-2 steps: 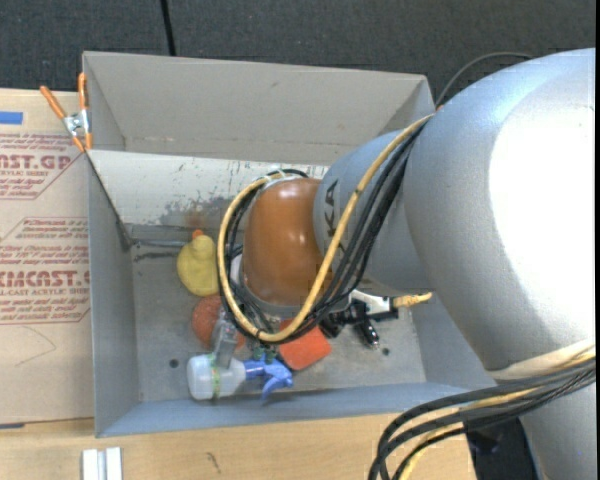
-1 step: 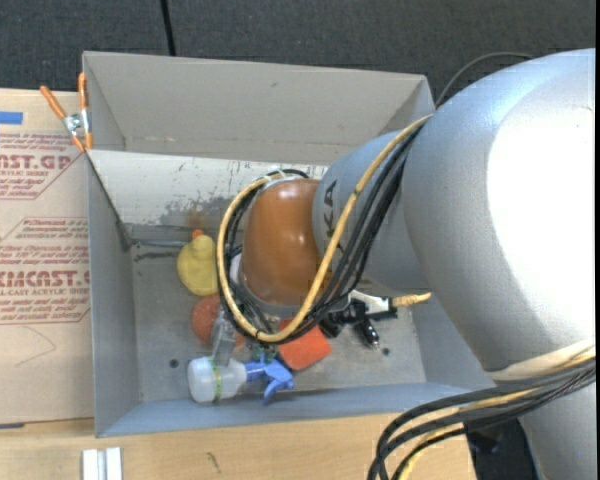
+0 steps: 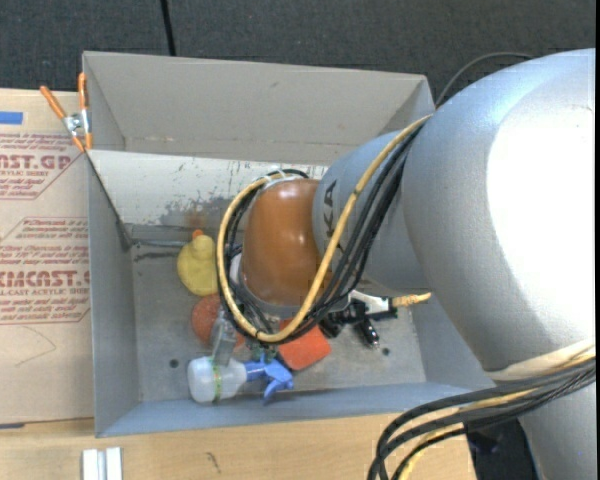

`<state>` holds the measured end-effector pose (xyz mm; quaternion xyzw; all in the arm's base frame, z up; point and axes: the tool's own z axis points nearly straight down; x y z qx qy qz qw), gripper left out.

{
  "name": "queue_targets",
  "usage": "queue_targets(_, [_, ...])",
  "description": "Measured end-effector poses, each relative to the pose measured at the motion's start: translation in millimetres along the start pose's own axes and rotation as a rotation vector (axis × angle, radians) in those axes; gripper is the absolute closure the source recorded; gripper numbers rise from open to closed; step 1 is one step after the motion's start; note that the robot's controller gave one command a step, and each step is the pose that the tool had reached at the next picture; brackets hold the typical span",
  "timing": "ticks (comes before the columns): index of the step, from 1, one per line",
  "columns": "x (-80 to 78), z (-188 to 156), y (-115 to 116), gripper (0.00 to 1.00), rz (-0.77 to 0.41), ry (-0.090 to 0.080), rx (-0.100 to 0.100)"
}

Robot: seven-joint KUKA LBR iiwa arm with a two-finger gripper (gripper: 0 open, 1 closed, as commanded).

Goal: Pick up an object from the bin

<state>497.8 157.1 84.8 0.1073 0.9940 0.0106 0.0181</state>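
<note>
My gripper (image 3: 224,343) reaches down under the arm's orange cover into the front left part of the bin. It stands just above a white bottle-like thing (image 3: 213,379) lying near the front wall, with a blue plastic piece (image 3: 271,376) at the bottle's right end. A round orange-red thing (image 3: 206,317) lies right beside the gripper on its left. An orange-red block (image 3: 306,348) lies to the gripper's right. A yellow rubber duck (image 3: 197,265) sits further back on the left.
A small black and white thing (image 3: 366,320) lies right of the middle, partly under the arm. The arm and its cables cover the bin's middle and right side. The floor along the left wall is bare.
</note>
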Motion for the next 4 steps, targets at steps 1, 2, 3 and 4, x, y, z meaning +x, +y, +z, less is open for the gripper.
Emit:
queue_targets(1, [1.0, -4, 0, 1.00, -0.001, 0.007, 0.005])
queue_targets(2, [4.1, -17, -3, 1.00, -0.004, 0.027, 0.019])
queue_targets(3, [3.4, -32, -2, 1.00, -0.002, 0.032, 0.023])
queue_targets(4, [2.2, -48, -2, 1.00, -0.002, 0.034, 0.024])
